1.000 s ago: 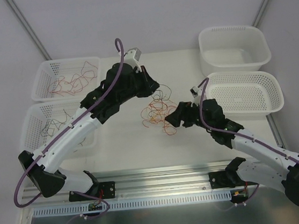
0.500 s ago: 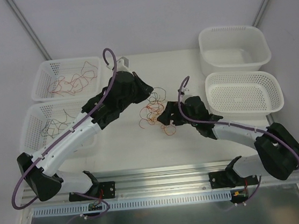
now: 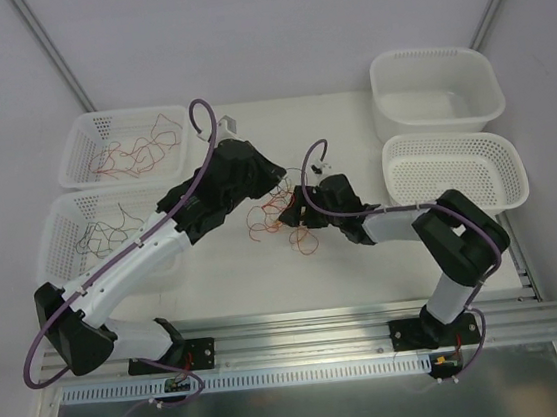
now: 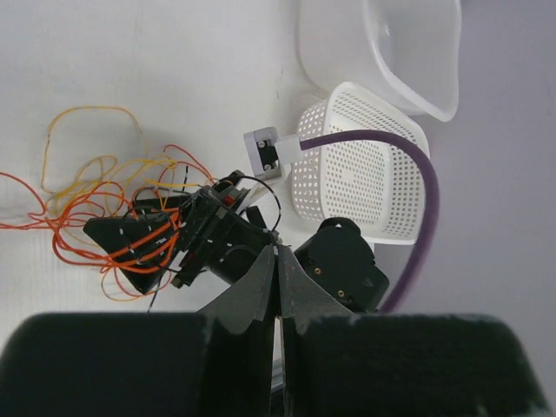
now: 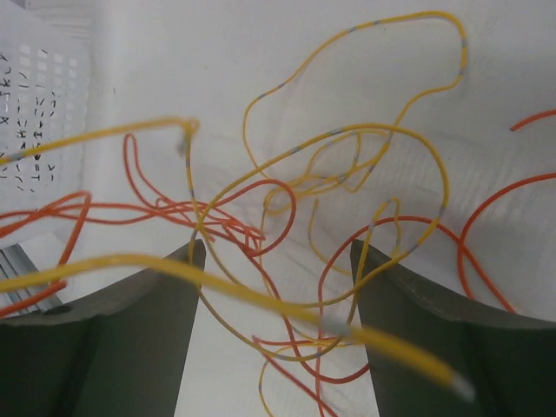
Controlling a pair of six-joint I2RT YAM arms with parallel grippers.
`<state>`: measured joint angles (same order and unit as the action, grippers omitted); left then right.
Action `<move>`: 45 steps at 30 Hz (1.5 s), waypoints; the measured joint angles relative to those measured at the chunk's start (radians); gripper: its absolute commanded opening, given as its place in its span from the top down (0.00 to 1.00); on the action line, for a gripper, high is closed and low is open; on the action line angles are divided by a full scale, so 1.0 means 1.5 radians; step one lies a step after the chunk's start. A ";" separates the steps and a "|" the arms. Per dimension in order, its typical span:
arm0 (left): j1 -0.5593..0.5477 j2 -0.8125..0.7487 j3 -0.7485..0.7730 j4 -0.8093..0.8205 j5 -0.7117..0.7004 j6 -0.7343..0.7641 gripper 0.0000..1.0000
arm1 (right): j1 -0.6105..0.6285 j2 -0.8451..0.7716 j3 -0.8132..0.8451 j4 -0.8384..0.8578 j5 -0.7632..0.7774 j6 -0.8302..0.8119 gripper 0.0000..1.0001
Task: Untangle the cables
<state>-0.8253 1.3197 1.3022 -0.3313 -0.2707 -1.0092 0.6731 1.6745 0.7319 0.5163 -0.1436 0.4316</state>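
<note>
The cables point(image 3: 272, 219) lie as a tangle of orange, red and yellow wires at the table's middle, also seen in the left wrist view point(image 4: 95, 174). My right gripper point(image 3: 294, 212) reaches into the tangle from the right. It is open, and orange and yellow cables point(image 5: 287, 200) cross between its fingers point(image 5: 276, 248) without being pinched. My left gripper point(image 3: 277, 175) hovers just behind the tangle. Its jaws are pressed together point(image 4: 276, 249), and a thin black cable point(image 4: 265, 193) arches from their tips toward the right gripper point(image 4: 139, 248).
Two white baskets stand at the left: the far one point(image 3: 78, 131) holds red and orange wires, the near one point(image 3: 53, 219) black wires. At the right stand a plain tub point(image 3: 437, 100) and a perforated basket point(image 3: 457, 188). The arms' bases sit on the near rail.
Both grippers moved left and closer together. The right arm folded back on itself as its gripper pushed into the tangle. The tangle shifted slightly left.
</note>
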 measured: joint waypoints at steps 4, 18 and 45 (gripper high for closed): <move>0.000 -0.001 -0.011 0.009 -0.001 -0.009 1.00 | 0.000 0.041 0.006 0.028 -0.003 0.020 0.50; 0.002 -0.050 -0.026 0.012 -0.092 0.052 1.00 | -0.017 0.060 -0.060 0.122 -0.037 0.104 0.99; 0.254 -0.116 0.094 0.003 -0.206 0.494 0.96 | -0.114 -0.381 -0.095 -0.513 0.071 -0.021 0.86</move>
<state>-0.4446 1.1454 1.4429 -0.3271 -0.5793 -0.2684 0.5014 1.1023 0.5892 -0.2535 -0.0376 0.4004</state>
